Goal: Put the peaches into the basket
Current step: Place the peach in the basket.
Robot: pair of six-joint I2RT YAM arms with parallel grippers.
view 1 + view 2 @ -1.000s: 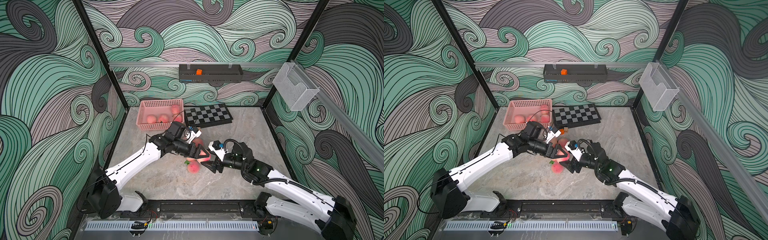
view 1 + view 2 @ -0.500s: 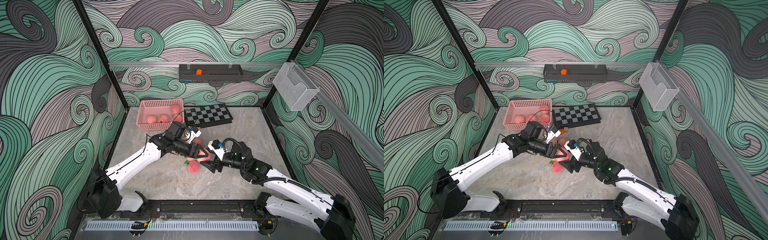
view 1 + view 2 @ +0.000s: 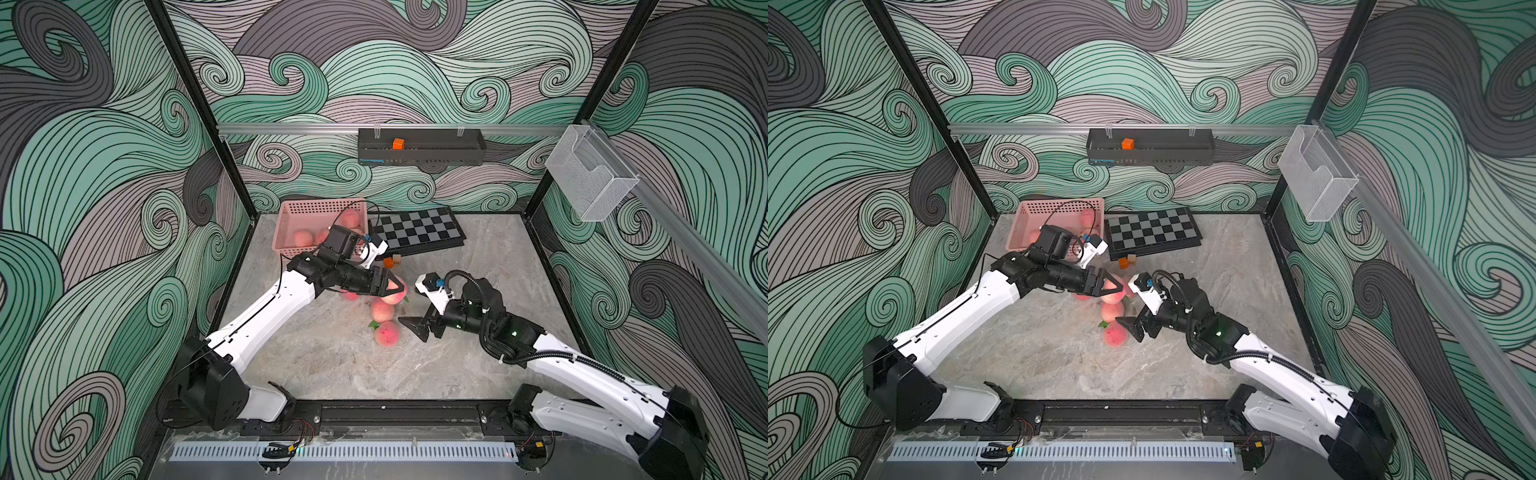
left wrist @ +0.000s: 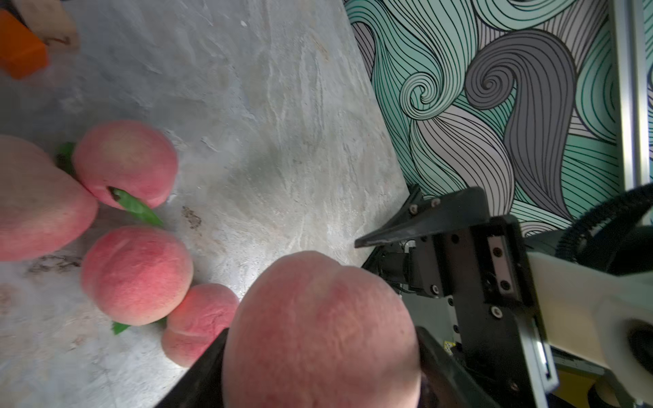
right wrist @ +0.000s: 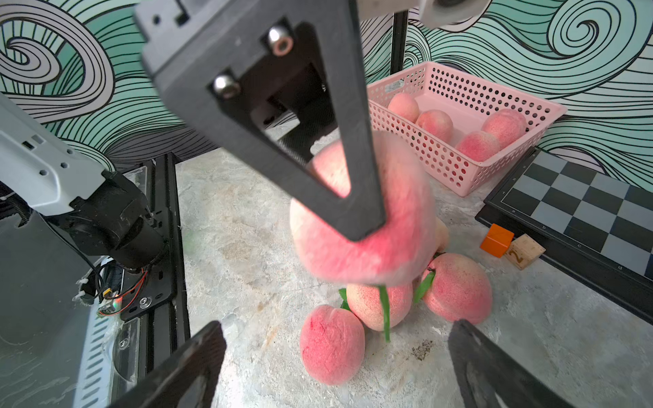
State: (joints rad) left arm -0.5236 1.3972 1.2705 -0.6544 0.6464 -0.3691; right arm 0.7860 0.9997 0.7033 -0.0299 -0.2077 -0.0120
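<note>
My left gripper (image 3: 390, 289) is shut on a pink peach (image 4: 318, 328) and holds it above the table, over a small cluster of peaches. Its black finger (image 5: 357, 197) crosses the held peach (image 5: 399, 240). Four more peaches lie on the table below, the nearest one (image 5: 332, 348) in front of my right gripper (image 5: 337, 328). That gripper is open and holds nothing, raised beside the cluster (image 3: 386, 333). The pink basket (image 3: 286, 216) stands at the back left with several peaches (image 5: 434, 123) inside.
A chessboard (image 3: 415, 232) lies right of the basket, with an orange cube (image 3: 388, 262) and a wooden block (image 3: 397, 259) at its front edge. A black tray (image 3: 419, 147) hangs on the back wall and a clear mesh holder (image 3: 590, 178) on the right wall.
My left gripper has closed on the peach held between the two arms. My right gripper has opened, let go of that peach and drawn back a little.
</note>
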